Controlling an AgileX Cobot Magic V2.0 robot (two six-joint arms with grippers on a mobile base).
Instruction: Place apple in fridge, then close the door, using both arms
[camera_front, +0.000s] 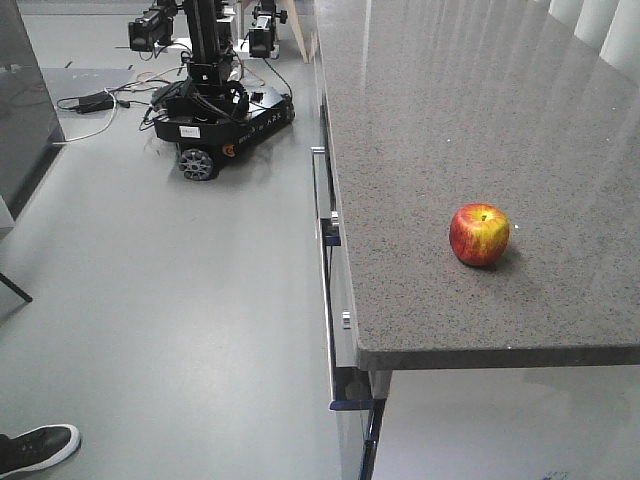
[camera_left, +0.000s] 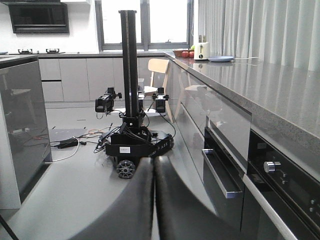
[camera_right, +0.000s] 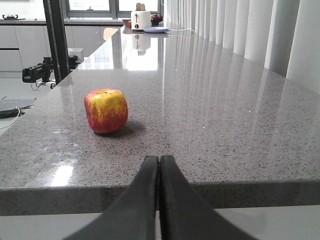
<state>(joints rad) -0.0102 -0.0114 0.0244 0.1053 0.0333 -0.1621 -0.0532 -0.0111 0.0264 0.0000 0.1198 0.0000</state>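
On the grey speckled countertop (camera_front: 450, 120) sits the apple (camera_front: 480, 235), red with yellow streaks, stem dimple up, near the counter's front edge, touching nothing else. Right wrist view: apple (camera_right: 106, 110) lies ahead and to the left of the right gripper (camera_right: 159, 159), clearly apart from it. That gripper is clenched, black fingers (camera_right: 175, 200) pressed flat together, nothing between them. It hangs just off the counter's near edge (camera_right: 225, 192), a little above the top.

Left gripper (camera_left: 153, 161) is also clenched and empty, fingers (camera_left: 135, 200) meeting along a thin seam. It points over the grey floor (camera_left: 75, 185), alongside the cabinet fronts (camera_left: 220, 115) under the counter. An oven with a silver knob (camera_left: 270, 166) and a bar handle (camera_left: 220, 175) is at the right of that view.

Farther out, a black wheeled robot (camera_front: 215, 110) stands on the floor with cables trailing beside it; left wrist view shows its tall black mast (camera_left: 130, 65). A dark grey glossy panel (camera_left: 22, 120) stands at the left. At the far end of the counter: white toaster (camera_right: 140, 19), blue plate (camera_right: 156, 29), some red fruit behind, too small to tell more. Pale curtains (camera_right: 260, 35) run along the counter's right side. A black shoe with a white sole (camera_front: 38, 448) shows at the bottom left corner of the front view.
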